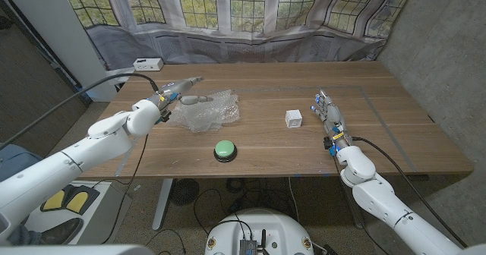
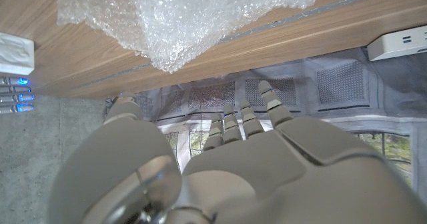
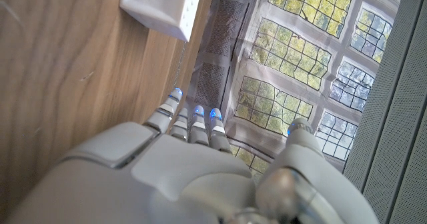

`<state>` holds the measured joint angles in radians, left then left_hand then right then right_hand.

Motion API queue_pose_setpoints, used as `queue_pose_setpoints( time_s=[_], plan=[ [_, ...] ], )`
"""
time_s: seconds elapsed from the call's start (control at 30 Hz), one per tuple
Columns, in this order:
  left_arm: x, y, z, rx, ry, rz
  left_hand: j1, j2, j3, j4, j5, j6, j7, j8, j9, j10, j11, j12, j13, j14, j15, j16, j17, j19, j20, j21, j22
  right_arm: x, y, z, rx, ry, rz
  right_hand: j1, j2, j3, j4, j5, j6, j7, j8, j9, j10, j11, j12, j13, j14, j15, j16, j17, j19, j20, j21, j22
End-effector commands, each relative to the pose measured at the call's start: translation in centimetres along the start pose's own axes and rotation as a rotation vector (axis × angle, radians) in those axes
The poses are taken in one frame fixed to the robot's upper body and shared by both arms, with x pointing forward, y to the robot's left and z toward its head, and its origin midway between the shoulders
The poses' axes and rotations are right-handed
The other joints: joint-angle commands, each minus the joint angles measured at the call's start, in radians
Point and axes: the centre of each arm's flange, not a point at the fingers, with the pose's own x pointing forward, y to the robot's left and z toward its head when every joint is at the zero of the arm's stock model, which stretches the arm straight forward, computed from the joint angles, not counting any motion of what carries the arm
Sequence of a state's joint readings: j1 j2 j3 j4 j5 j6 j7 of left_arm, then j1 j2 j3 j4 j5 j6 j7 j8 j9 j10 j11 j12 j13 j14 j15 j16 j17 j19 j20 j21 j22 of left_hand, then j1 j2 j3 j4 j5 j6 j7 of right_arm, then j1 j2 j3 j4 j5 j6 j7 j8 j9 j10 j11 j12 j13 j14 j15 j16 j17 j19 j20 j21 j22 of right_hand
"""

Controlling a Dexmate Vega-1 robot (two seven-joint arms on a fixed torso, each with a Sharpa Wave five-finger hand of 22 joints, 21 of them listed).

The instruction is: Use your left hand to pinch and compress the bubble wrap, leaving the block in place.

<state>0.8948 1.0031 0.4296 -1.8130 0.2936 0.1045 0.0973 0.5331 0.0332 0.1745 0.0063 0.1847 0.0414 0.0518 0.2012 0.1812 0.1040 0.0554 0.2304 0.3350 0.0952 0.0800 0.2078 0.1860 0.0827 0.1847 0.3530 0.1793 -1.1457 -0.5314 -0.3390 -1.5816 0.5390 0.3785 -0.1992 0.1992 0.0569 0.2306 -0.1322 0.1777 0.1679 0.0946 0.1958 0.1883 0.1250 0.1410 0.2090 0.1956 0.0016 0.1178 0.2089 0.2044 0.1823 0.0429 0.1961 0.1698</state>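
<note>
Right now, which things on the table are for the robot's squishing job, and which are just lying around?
For the job:
- bubble wrap, the thing to squish
- left hand, above the wrap, fingers apart, holding nothing
- white block, which must stay put

Just lying about:
- green button
- white power strip at the far edge
- right hand, waiting beside the block

your wooden table (image 1: 266, 145) carries crumpled bubble wrap (image 1: 206, 109) left of centre, a small white block (image 1: 294, 118) well apart to its right, a green button (image 1: 225, 149) near the front edge, and a white box (image 1: 147, 64) at the far-left corner.
</note>
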Motion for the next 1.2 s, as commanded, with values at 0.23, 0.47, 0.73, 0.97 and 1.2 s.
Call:
queue_pose_setpoints(
  time_s=[0.23,0.47,0.73,0.97,1.2],
  plan=[
    [0.7,-1.2,-0.6,-0.311,-0.002,0.031,-0.023,0.028,-0.001,0.023,-0.003,0.017,-0.001,0.003,0.003,0.025,0.004,0.009,-0.009,0.021,0.006,0.007,0.003,0.018,0.000,-0.004,0.002,-0.3,-0.2,-0.1,-0.013,-0.013,-0.002,0.003,0.001,-0.005,0.000,0.002,0.010,-0.004,0.002,0.003,0.007,0.006,-0.002,0.002,0.003,-0.002,-0.003,0.004,0.004,-0.007,0.001,0.003],
    [1.5,-2.0,-0.4,-0.478,-0.057,0.020,-0.045,0.036,-0.006,0.035,-0.003,0.025,-0.004,0.002,0.003,0.027,0.020,0.007,-0.017,0.022,0.013,0.004,0.003,0.017,-0.002,-0.010,0.003,-0.4,-0.2,0.1,-0.020,-0.019,-0.002,0.002,0.000,-0.005,0.000,0.002,0.009,-0.004,0.001,0.003,0.008,0.006,-0.002,0.002,0.004,-0.003,-0.002,0.004,0.005,-0.007,0.001,0.003],
    [1.9,-2.7,-0.1,-0.682,-0.137,0.043,-0.079,0.029,-0.022,0.049,-0.004,0.039,0.000,0.001,0.002,0.038,0.033,0.004,-0.031,0.030,0.010,0.001,0.002,0.018,-0.027,-0.020,0.002,-0.6,-0.2,0.1,-0.032,-0.026,-0.002,0.002,0.000,-0.006,0.000,0.002,0.010,-0.004,0.001,0.003,0.008,0.005,-0.002,0.002,0.005,-0.003,-0.002,0.004,0.005,-0.008,0.001,0.003],
    [2.2,-3.2,0.2,-0.849,-0.196,0.076,-0.121,0.006,-0.049,0.063,-0.002,0.026,-0.003,-0.010,0.001,0.015,0.025,-0.011,-0.047,0.003,0.012,-0.013,0.001,-0.019,-0.023,-0.047,0.001,-0.6,-0.4,0.6,-0.043,-0.032,0.014,0.000,-0.001,-0.007,0.001,0.002,0.011,-0.004,0.002,0.003,0.008,0.005,-0.002,0.002,0.005,-0.003,-0.002,0.004,0.006,-0.009,0.001,0.003],
    [2.2,-4.4,1.1,-1.035,-0.245,0.120,-0.150,-0.011,-0.068,0.072,0.003,0.034,-0.002,-0.009,-0.001,0.024,0.023,-0.010,-0.061,0.011,0.010,-0.011,0.000,-0.006,-0.059,-0.052,0.001,-0.5,-1.1,1.4,-0.072,-0.045,0.035,-0.004,-0.003,-0.009,0.002,0.002,0.012,-0.005,0.002,0.003,0.005,0.005,-0.003,0.002,0.003,-0.005,-0.003,0.005,0.004,-0.009,0.000,0.003]
  ],
)
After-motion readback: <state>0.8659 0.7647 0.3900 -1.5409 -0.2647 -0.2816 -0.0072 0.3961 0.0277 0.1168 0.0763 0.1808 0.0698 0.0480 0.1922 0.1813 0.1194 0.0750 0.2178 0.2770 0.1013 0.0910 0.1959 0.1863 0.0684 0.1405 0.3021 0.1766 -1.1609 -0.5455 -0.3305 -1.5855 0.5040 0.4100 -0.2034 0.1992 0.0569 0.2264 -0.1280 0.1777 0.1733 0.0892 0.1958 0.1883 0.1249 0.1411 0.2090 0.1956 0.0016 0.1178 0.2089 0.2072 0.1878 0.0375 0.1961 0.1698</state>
